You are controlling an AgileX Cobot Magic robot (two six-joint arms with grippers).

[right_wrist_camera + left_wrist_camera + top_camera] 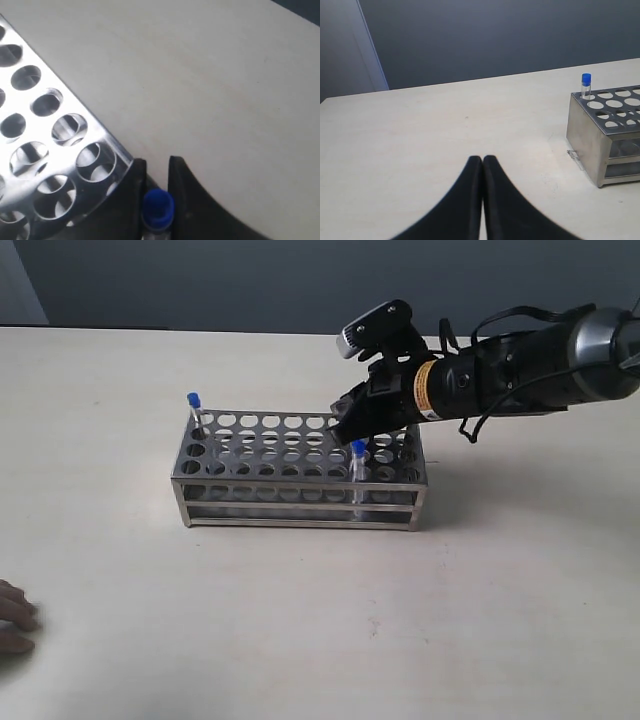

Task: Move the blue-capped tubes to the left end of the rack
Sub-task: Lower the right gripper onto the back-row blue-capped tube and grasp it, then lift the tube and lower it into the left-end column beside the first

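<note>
A pale, bare table (300, 620) carries everything I'm working with, and at its near left edge a person's fingers (12, 625) rest well apart from the job. Next in is the rack (300, 495), lying with its long axis across my exterior view. In its front row, toward the right end, a blue-capped tube (358, 468) stands upright in its hole. My right gripper (157, 161) comes down on another tube in the back row, from the right. In the right wrist view the blue cap (158, 204) fills the gap between the 2 fingers with no daylight either side, so I judge the gripper closing on it. The tube's long axis is vertical, so I reckon the move has to be straight up until it clears the top plate, then leftward along the rack. A third blue-capped tube (194, 412) sits in the far left corner hole, which marks the target end. I can make out only these 3 tubes. My left gripper (483, 159) is pressed together on nothing, hanging off the rack's left end and farther from the work than the right one. Behind it all is a dark grey wall (250, 280).
</note>
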